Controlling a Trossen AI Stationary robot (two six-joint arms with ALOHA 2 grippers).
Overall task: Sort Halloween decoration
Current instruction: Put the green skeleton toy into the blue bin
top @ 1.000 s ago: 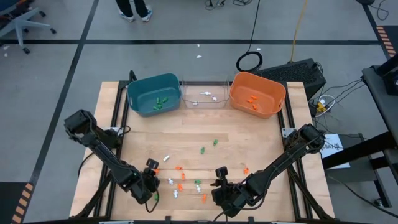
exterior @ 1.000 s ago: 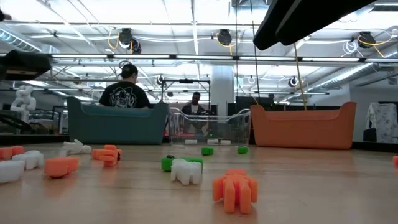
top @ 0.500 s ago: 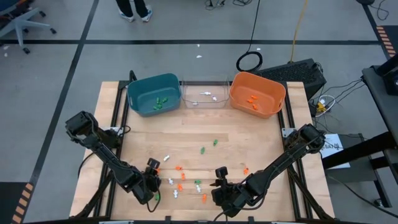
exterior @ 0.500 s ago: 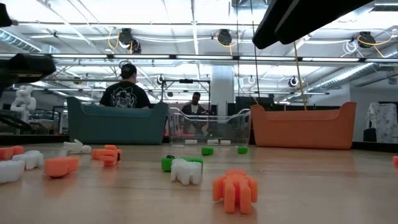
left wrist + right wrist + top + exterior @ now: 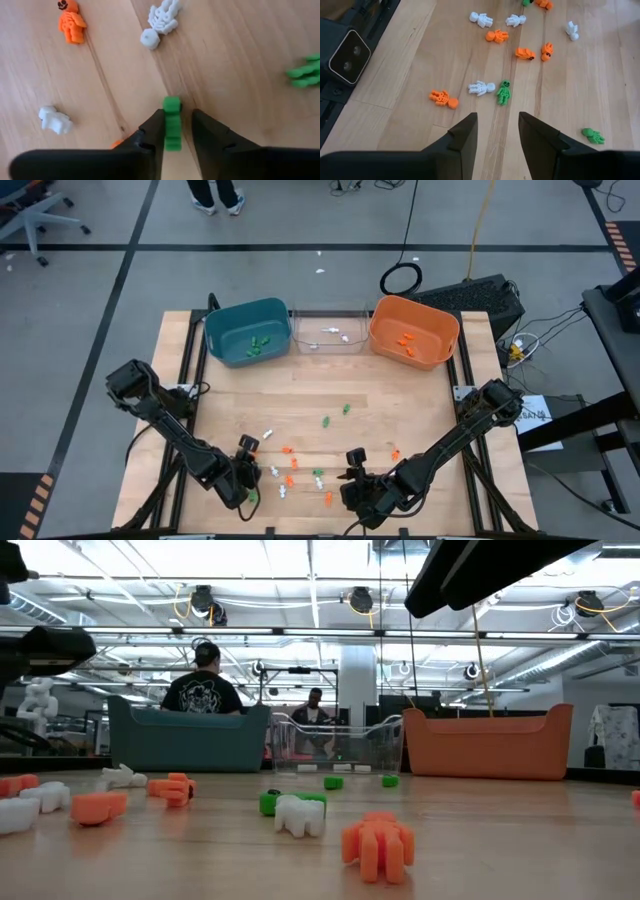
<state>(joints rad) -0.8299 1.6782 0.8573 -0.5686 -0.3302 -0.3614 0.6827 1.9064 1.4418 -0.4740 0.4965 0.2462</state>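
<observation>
Left gripper (image 5: 173,131): mine, low over the near-left part of the table (image 5: 420,395), fingers narrowed on either side of a green trinket (image 5: 172,122); I am closing on it but not yet gripping it.
Right gripper (image 5: 497,131): mine too, hovering at the near edge just right of centre, fingers apart with bare wood between them.
Scattered trinkets: orange, green and white pieces strewn across the near middle of the table, among them a white skeleton (image 5: 160,21) and an orange figure (image 5: 71,22) just beyond my left fingers, and a green skeleton (image 5: 503,92) ahead of my right.
Teal bin (image 5: 247,330): far left, green pieces inside.
Clear bin (image 5: 328,329): far centre, white pieces inside.
Orange bin (image 5: 413,331): far right, orange pieces inside.
</observation>
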